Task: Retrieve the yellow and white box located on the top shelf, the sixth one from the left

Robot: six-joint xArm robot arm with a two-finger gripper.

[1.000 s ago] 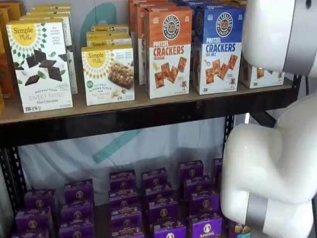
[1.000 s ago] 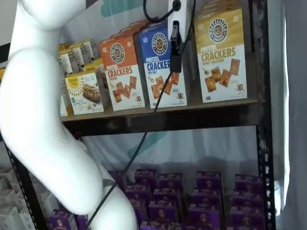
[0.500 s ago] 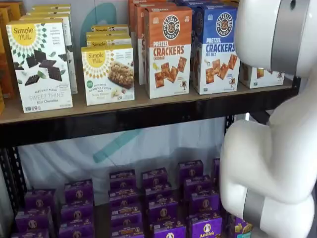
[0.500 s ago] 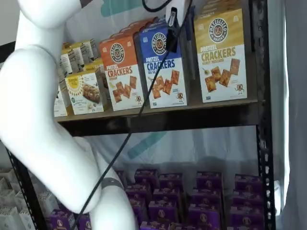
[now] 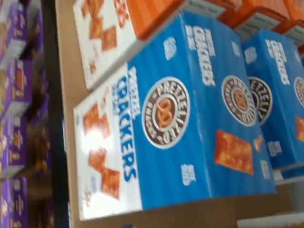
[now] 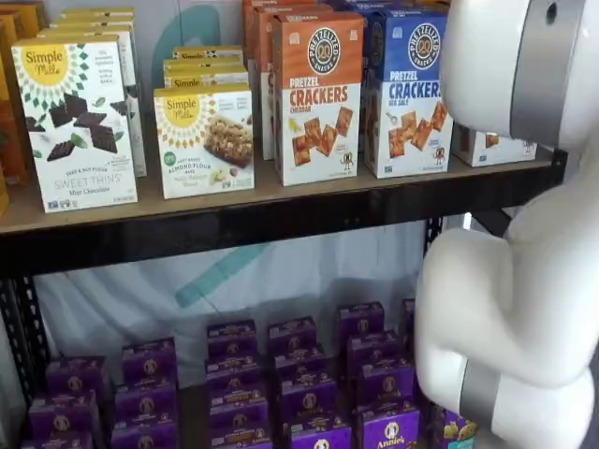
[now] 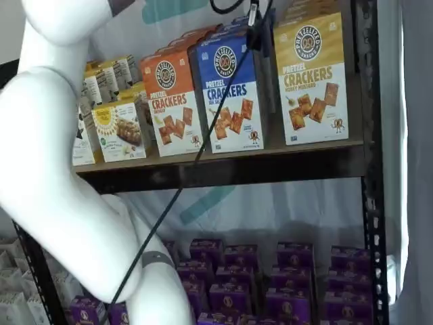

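Note:
The yellow and white box point(image 7: 311, 78) stands upright at the right end of the top shelf point(image 7: 270, 166), with more of its kind behind it. In a shelf view only its lower white corner point(image 6: 494, 145) shows past the white arm. My gripper point(image 7: 256, 28) hangs from the view's top edge in front of the blue-and-white box point(image 7: 233, 91), just left of the yellow box and level with its top. Only a dark finger and the cable show, so I cannot tell its state. The wrist view is filled by the blue-and-white box point(image 5: 180, 123); the yellow box does not show there.
An orange-and-white cheddar box point(image 7: 172, 101) stands left of the blue one. Simple Mills boxes point(image 6: 80, 122) fill the shelf's left part. Purple boxes point(image 6: 299, 374) cover the lower shelf. A black perforated upright point(image 7: 372, 203) bounds the right side. The white arm point(image 6: 515, 281) blocks the right.
The gripper has risen towards the top edge of a shelf view, so less of it shows. The arm's white links have shifted a little. The boxes have not moved.

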